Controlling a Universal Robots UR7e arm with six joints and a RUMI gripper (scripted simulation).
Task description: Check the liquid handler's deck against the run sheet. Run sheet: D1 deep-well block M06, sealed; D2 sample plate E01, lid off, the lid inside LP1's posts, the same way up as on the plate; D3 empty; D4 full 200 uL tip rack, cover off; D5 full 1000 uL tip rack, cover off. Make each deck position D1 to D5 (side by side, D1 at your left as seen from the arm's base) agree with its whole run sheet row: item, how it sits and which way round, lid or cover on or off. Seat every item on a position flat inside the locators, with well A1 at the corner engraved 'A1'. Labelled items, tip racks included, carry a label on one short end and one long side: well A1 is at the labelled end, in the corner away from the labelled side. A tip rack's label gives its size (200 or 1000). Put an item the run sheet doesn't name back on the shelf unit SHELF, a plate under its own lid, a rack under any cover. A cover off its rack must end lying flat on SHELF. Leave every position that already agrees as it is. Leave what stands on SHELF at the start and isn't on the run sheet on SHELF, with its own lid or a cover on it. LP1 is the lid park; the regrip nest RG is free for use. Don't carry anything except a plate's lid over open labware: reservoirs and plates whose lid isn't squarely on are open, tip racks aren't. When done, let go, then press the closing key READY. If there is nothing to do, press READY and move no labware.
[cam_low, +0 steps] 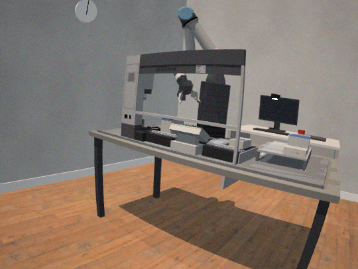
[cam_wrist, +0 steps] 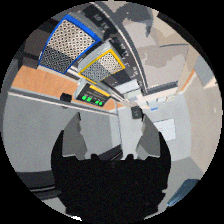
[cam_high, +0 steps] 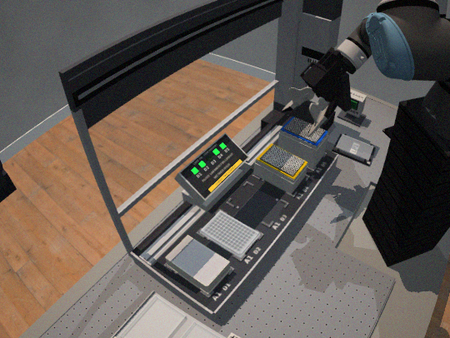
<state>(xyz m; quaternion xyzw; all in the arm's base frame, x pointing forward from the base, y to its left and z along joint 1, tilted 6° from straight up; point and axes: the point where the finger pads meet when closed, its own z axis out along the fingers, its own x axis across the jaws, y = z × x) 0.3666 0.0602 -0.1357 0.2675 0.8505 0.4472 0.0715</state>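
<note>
My gripper [cam_high: 320, 118] is open and empty, hanging above the blue-rimmed tip rack [cam_high: 304, 131] on D5, cover off. The yellow-rimmed tip rack [cam_high: 282, 161] stands on D4, cover off. D3 [cam_high: 258, 206] is bare. A clear well plate [cam_high: 230, 233] without lid sits on D2. A sealed deep-well block [cam_high: 199, 264] sits on D1. A flat lid [cam_high: 354, 148] lies in the lid park beyond D5. In the wrist view my fingers frame open space, with the blue rack [cam_wrist: 67, 42] and the yellow rack [cam_wrist: 102, 65] far below.
A status panel [cam_high: 212, 168] with green lights stands behind D2 and D3. The handler's black gantry beam [cam_high: 167, 46] spans overhead. The READY key [cam_high: 356, 104] is behind the lid park. A black pedestal [cam_high: 417, 175] is at the right. The shelf unit [cam_low: 290, 149] holds a rack.
</note>
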